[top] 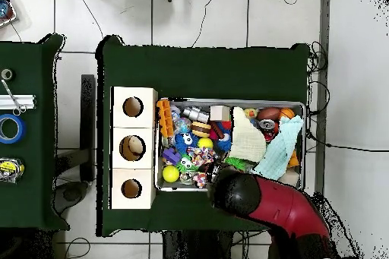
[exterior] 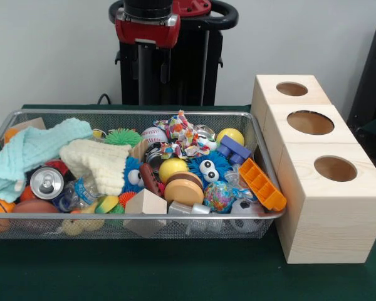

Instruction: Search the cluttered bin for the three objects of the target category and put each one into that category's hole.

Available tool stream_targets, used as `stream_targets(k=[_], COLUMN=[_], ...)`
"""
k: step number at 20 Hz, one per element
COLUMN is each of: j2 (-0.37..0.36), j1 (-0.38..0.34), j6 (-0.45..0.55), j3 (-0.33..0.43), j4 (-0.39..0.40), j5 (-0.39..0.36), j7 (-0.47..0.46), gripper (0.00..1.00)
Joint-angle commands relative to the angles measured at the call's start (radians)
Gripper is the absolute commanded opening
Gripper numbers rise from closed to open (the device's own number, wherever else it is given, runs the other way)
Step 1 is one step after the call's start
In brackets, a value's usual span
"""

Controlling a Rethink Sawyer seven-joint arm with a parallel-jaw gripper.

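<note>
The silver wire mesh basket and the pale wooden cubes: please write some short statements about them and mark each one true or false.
1. The silver wire mesh basket is crammed with toys, balls and cloths. True.
2. The red and silver drink can stands on the pale pine-wood cubes. False: it lies in the basket.
3. The cubes have three round holes on top, the smallest farthest from the front camera. True.
4. The orange plastic piece lies at the basket's end far from the cubes. False: it lies at the end beside them.
</note>
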Motion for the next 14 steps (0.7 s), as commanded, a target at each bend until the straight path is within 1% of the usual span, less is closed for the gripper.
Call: stream_targets(k=[1, 2, 3, 4, 5, 6, 9, 10, 11, 13, 14], j2=[-0.029, -0.033, -0.032, -0.026, -0.021, -0.007, 0.039, 0.051, 0.059, 0.055, 0.055], j1=[-0.068, -0.048, -0.036, -0.013, 0.000, 0.042, 0.096, 0.129, 0.139, 0.139, 0.152], j6=[-0.075, -0.018, 0.007, 0.036, 0.024, -0.027, -0.030, -0.025, -0.016, -0.079, -0.080], j3=[0.148, 0.129, 0.116, 0.089, 0.071, 0.015, -0.045, -0.082, -0.094, -0.086, -0.104], j4=[-0.022, -0.050, -0.066, -0.092, -0.101, -0.122, -0.175, -0.199, -0.209, -0.184, -0.191], j5=[-0.020, -0.017, -0.017, -0.016, -0.018, -0.035, -0.059, -0.058, -0.058, -0.036, -0.033], j7=[-0.026, -0.018, -0.003, 0.032, 0.061, 0.133, 0.180, 0.218, 0.218, 0.207, 0.218], gripper=[1.00, 1.00, 1.00, 1.00, 1.00, 1.00, 1.00, 1.00, 1.00, 1.00, 1.00])
